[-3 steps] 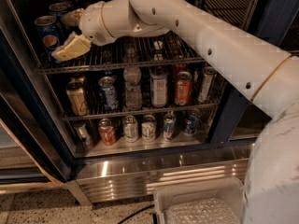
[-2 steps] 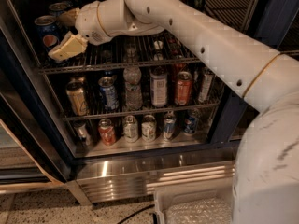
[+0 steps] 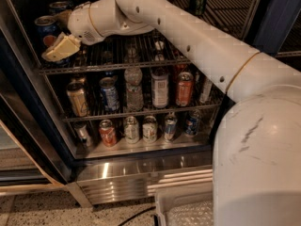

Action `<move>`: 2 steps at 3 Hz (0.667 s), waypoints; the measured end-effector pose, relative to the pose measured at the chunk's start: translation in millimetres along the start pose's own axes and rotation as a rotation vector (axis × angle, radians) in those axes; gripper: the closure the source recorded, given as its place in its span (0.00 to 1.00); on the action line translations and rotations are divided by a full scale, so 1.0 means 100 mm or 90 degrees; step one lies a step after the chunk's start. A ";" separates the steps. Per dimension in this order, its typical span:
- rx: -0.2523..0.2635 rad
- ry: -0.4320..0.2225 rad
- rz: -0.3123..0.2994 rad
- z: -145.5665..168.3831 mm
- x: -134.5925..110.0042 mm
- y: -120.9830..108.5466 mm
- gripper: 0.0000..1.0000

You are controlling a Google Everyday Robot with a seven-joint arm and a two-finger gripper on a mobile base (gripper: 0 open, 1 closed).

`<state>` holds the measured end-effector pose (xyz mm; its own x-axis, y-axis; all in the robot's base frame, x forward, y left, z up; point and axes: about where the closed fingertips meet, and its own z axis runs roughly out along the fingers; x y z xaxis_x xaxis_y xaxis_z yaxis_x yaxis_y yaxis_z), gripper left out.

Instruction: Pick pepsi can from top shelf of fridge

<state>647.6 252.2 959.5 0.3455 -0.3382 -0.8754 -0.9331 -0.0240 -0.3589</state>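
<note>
Clerk: Item one, gripper (image 3: pixel 59 48). It is hanging at the front left end of the top shelf (image 3: pixel 122 55), with its cream tip pointing left and down.

Checker: Parted or closed?

Clerk: Parted. It is not holding anything.

Checker: Item two?

Clerk: One pepsi can (image 3: pixel 44 28), blue with a silver lid, is standing upright just above and left of the gripper. Touching or apart, I cannot tell. Other lidded cans (image 3: pixel 60 6) are queuing behind it, farther from the gripper.

Checker: Surroundings?

Clerk: The arm (image 3: pixel 188 36) is reaching in from the right. On a lower rack, well below the gripper, a gold can (image 3: pixel 77 98), a clear bottle (image 3: pixel 134 88) and a red can (image 3: pixel 184 88) are standing. The fridge (image 3: pixel 28 107) frame is running down the left.

Checker: Handling note?

Clerk: I am judging the grasp unsecured. The gripper is needing to come level with the can's middle, straddle it squarely and close on its sides. Then it should lift clear of the rods and draw straight out, avoiding the cans behind and the frame.
</note>
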 end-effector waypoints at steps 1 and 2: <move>-0.001 -0.002 0.000 0.00 0.00 0.01 0.46; -0.005 -0.007 0.001 0.01 0.00 0.03 0.70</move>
<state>645.1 253.4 958.6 0.3454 -0.3272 -0.8796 -0.9342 -0.0306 -0.3555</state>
